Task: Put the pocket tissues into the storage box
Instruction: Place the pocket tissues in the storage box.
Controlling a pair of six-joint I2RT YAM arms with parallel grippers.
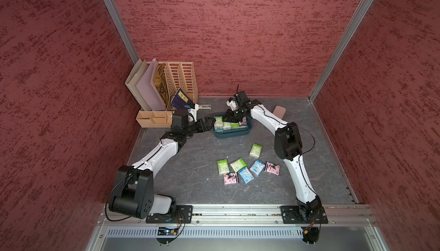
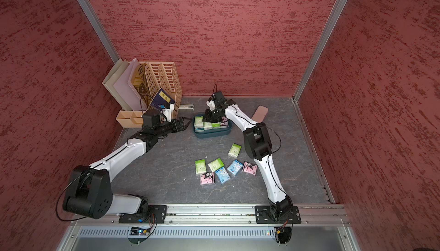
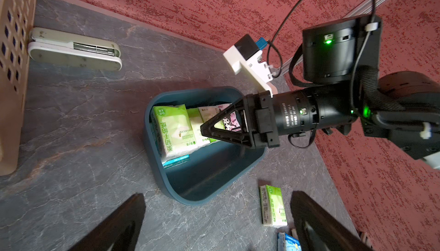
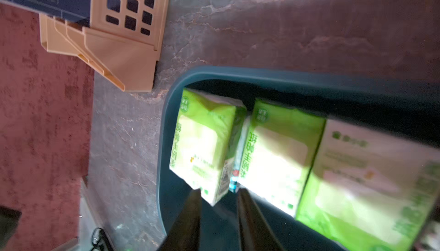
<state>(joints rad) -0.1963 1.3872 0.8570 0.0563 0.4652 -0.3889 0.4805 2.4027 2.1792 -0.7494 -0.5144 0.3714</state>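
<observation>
"DAMIAO" is printed in white on the black wrist barrel of the right arm (image 3: 292, 116). The smaller lines beside it are too fine to read. The green packets (image 3: 173, 130) carry green Chinese characters and a round badge in one corner. These are sharp in the left wrist view and smeared in the right wrist view. A navy book (image 1: 180, 98) in the beige organizer (image 1: 183, 78) has a yellow label, too small to read.

Seven packets (image 1: 238, 164) lie loose on the tabletop (image 1: 190, 190), in front of the box (image 1: 232, 135) and apart from it: three green packets, two blue packets (image 1: 257, 167) and two pink packets (image 1: 272, 168) with a black cartoon figure.

Inside the box, four show in a row toward the far side, three green and one pink. A blue-edged one peeks out from under the end green one. The right gripper (image 4: 218, 191) covers part of the row, so the count inside is unsure.

That gripper is down in the box. Its jaws stand narrowly apart with a corner of the end green packet between the tips, but I cannot tell whether they pinch it.

The left gripper (image 1: 207, 123) is just beside the box's left end, jaws wide apart and empty.

One stapler (image 3: 73, 48) lies by the organizer. One pink case (image 1: 279, 112) is partly hidden behind the right arm.
</observation>
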